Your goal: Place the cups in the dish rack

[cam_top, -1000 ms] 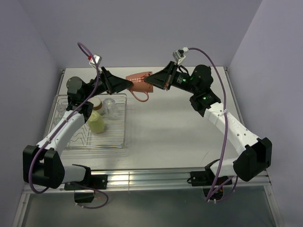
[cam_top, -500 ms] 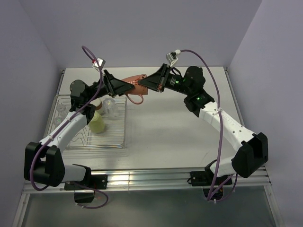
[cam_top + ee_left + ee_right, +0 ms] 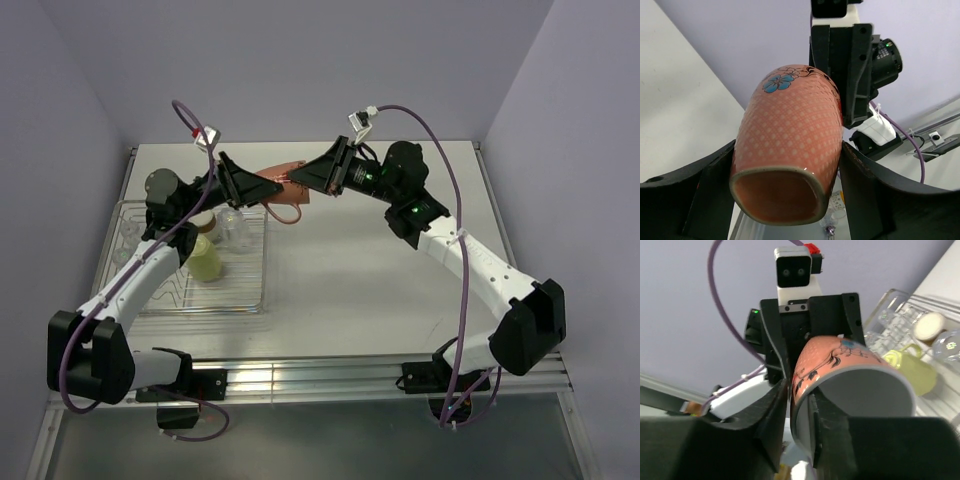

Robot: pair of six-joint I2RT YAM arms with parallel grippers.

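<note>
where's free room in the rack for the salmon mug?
Dish rack: near half, between yellow-green mug and near rim, is bare. Far half is crowded: brown-and-cream cup, clear glass. Table right of it is also bare.

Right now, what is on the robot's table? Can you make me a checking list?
Surface: white tabletop, no spills or marks seen.
Job's things: salmon-orange dotted mug held in the air, tipped sideways; silver wire dish rack at the left holds a pale yellow-green mug, a brown-and-cream cup and a clear glass tumbler; other tumblers are hard to make out.
Clutter: nothing seen.
Grippers: left gripper clamps the held mug's sides; right gripper is opening around its rim, letting go.
Cables: purple cables loop above both arms, clear of the held mug.
Surroundings: lavender walls; metal rail at the near edge.
</note>
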